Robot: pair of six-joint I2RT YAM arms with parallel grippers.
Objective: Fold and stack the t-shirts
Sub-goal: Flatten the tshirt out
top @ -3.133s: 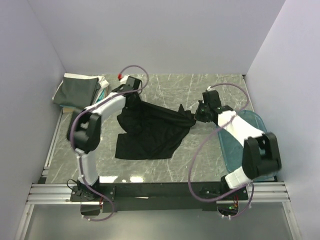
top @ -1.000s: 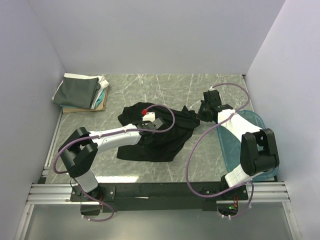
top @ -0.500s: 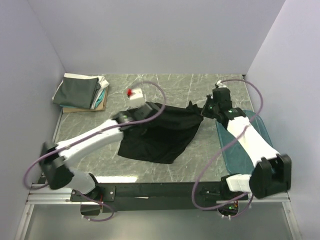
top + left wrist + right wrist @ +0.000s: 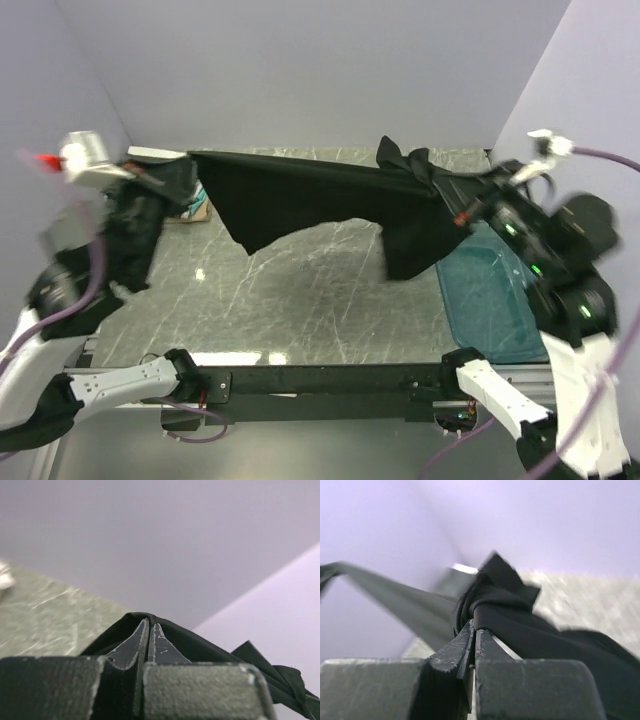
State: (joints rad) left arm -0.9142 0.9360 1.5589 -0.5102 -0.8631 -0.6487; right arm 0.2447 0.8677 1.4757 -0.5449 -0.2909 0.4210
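The black t-shirt (image 4: 320, 195) hangs in the air above the table, stretched wide between my two raised arms, its lower edge arching up in the middle. At the left end of the shirt's top edge my left gripper (image 4: 183, 165) is shut on the cloth. In the left wrist view the fabric (image 4: 200, 642) wraps over the closed tips of that gripper (image 4: 149, 625). My right gripper (image 4: 466, 208) is shut on a bunched fold at the right end. The right wrist view shows this knot of cloth (image 4: 510, 605) at the right gripper's (image 4: 474, 626) tips. Folded t-shirts (image 4: 198, 207) lie at the back left, mostly hidden by my left arm.
A translucent teal plastic tub (image 4: 490, 300) stands at the table's right edge, under my right arm. Purple-grey walls close in the back and both sides. Cables loop off both arms.
Both arms have swung up and apart, lifting the black t-shirt off the table and pulling it taut in the air. Both grippers are now shut on it.
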